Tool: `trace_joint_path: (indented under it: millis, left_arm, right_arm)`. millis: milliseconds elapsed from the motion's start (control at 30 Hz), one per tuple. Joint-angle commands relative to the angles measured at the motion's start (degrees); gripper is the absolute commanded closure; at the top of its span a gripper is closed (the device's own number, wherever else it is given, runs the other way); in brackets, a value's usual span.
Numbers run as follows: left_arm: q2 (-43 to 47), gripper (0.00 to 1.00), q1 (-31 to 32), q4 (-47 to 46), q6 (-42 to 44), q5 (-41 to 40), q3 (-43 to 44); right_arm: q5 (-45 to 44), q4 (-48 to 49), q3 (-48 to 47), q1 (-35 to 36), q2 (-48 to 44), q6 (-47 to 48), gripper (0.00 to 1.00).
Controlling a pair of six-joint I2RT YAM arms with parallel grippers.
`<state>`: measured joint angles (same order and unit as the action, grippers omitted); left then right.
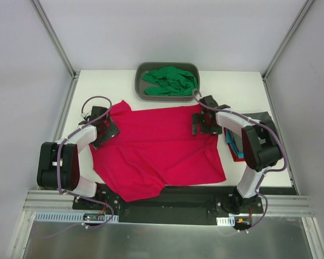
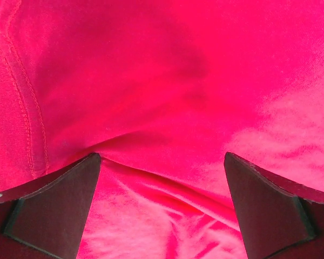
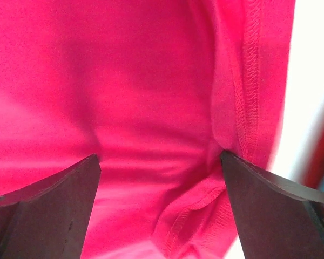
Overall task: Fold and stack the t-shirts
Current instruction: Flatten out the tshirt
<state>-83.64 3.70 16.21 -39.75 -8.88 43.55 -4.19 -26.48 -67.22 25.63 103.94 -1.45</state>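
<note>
The crimson-pink t-shirt lies spread over the middle of the white table. My left gripper is open at its left edge, fingers straddling the cloth near a stitched seam. My right gripper is open at its upper right corner, jaws wide over the hemmed edge. The bright green t-shirt lies bunched in the grey tub at the back. A teal shirt and a red shirt lie stacked under my right arm, mostly hidden. The dark grey shirt is partly visible in the same stack.
Metal frame posts stand at the table's back corners. Bare white table shows right of the tub and along the left edge. The arms' base rail runs along the near edge.
</note>
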Motion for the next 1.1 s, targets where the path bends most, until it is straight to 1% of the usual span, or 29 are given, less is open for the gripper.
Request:
trace_joint_path:
  millis: [0,100,300,367,467,600,700,767,867,967,1067]
  left_arm:
    - [-0.4,0.01,-1.2,1.3,0.6,-3.8,-1.7]
    - [-0.8,0.01,-1.5,1.4,0.4,-3.7,-1.6]
    - [0.0,0.01,-1.5,1.2,1.2,-1.8,-1.3]
    - [0.6,0.01,-1.5,1.2,1.9,-0.8,-0.7]
    - [0.8,0.01,-1.6,1.2,2.0,-0.7,0.2]
    - [-0.5,0.01,-1.6,1.2,2.5,-0.9,1.4]
    - [-1.4,0.01,-1.6,1.1,2.5,-0.5,1.5]
    - [-1.9,0.01,-1.5,1.1,2.5,-0.9,1.4]
    - [-2.1,0.01,-1.6,1.1,2.5,-1.2,1.1]
    - [-2.3,0.01,-1.5,1.2,2.5,-1.2,1.2]
    - [-2.5,0.01,-1.6,1.1,2.4,-1.4,0.9]
  right_arm:
    - [-8.4,-4.6,1.9,-6.3,-6.5,-0.1,0.04]
    - [-11.5,-7.3,0.2,-6.9,-8.7,0.5,0.04]
    - [-7.0,-8.4,-2.7,-5.3,-11.4,1.0,0.04]
    - [-5.4,-8.6,-3.0,-2.7,-12.0,1.0,0.04]
    - [-1.9,-8.8,-2.6,3.8,-12.3,0.9,0.04]
    - [6.0,-6.6,1.6,11.0,-11.2,-2.7,0.04]
    - [8.6,-4.5,6.5,13.3,-10.8,-6.0,0.04]
    - [7.0,-3.2,9.9,13.5,-11.7,-7.9,0.04]
    - [-0.5,-5.7,13.2,12.7,-14.2,-9.8,0.04]
    - [-6.1,-7.5,16.8,10.1,-18.1,-10.4,0.04]
    - [-14.6,-11.8,18.6,6.1,-21.7,-11.9,0.04]
